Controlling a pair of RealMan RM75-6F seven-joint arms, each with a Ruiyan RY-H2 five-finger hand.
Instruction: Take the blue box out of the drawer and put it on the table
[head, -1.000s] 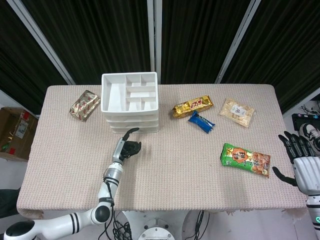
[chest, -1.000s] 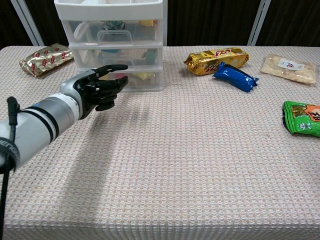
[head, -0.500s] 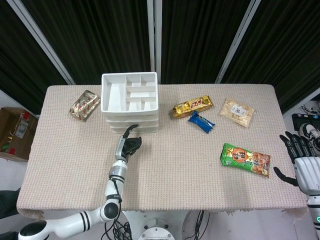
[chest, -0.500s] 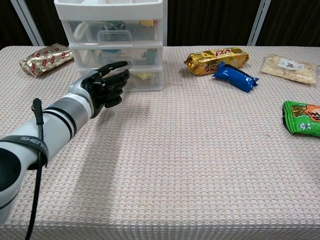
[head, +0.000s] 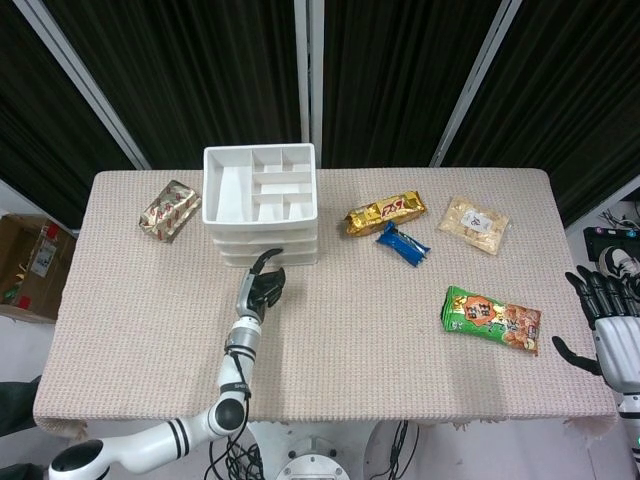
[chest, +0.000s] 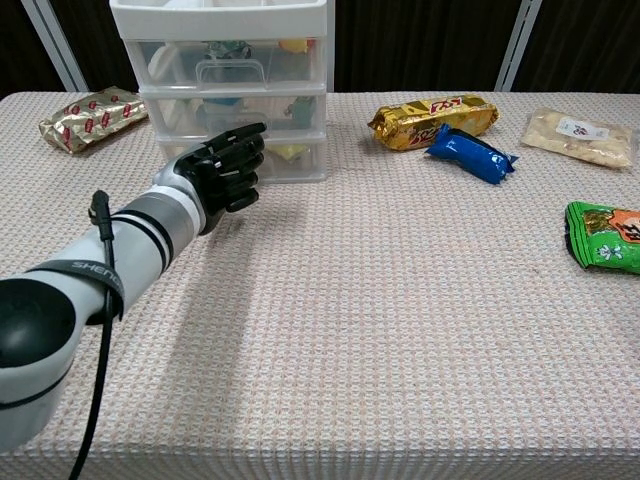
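We see the left hand (chest: 225, 172) held just in front of the white drawer unit (head: 261, 204), level with its middle drawer. Its dark fingers (chest: 243, 150) are curled partway in and hold nothing; from the chest view the fingertips sit right at the drawer front, though we cannot tell whether they actually touch it. In the head view the same hand (head: 262, 290) lies just below the unit's front edge, the forearm running back toward the near side of the table (head: 150, 300).

All three drawers look closed. Through the clear fronts we make out coloured contents — a bluish shape in the middle drawer (chest: 225, 107) may be the blue box, but the plastic blurs it too much for us to be sure. If so, it sits just behind the left hand, inside the unit.

The right hand (head: 610, 320) shows only in the head view, off the table's right edge, fingers spread and holding nothing — well apart from the drawers.

On the table lie a red-and-silver packet (head: 169, 210) left of the unit, a gold wrapper (chest: 433, 119) touching a blue packet (chest: 470, 152), a pale bag (chest: 580, 135) and a green snack bag (head: 491, 318).
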